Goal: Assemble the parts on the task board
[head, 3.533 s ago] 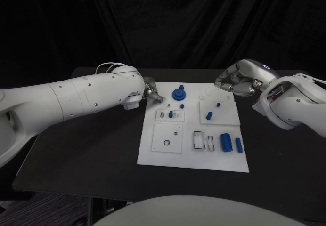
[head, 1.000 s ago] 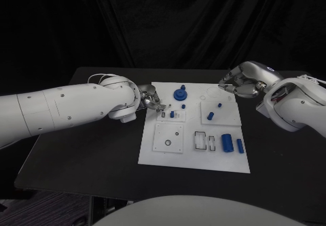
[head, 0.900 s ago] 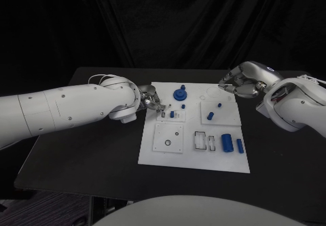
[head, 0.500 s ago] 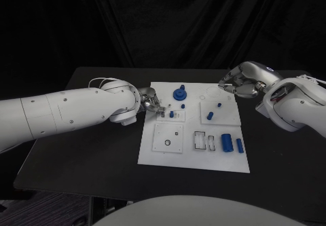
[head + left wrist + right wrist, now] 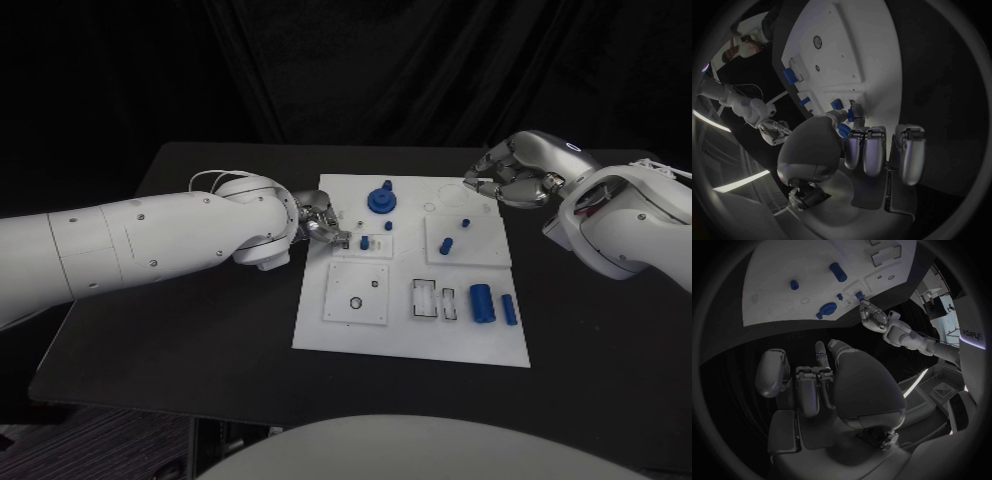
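Note:
The white task board (image 5: 411,340) lies mid-table, and the left wrist view shows it too (image 5: 848,50). A blue gear (image 5: 381,200) stands at its far end. A blue peg (image 5: 365,242) stands in a small oblong plate near the left edge. My left hand (image 5: 323,226) is at that edge, its fingertips reaching over the plate close to the peg. In the left wrist view its other fingers (image 5: 864,150) are curled, and whether it holds anything is hidden. My right hand (image 5: 505,180) hovers curled over the board's far right corner with nothing in it (image 5: 829,380).
Another blue peg (image 5: 446,244) lies on the right square plate. Two blue cylinders (image 5: 482,302) lie near the board's right edge, beside empty rectangular slots (image 5: 423,298). Bare black table surrounds the board, and a black curtain hangs behind it.
My left hand has slid nearer to me along the board's left edge, from beside the gear to the small plate with the peg. The right hand has barely moved.

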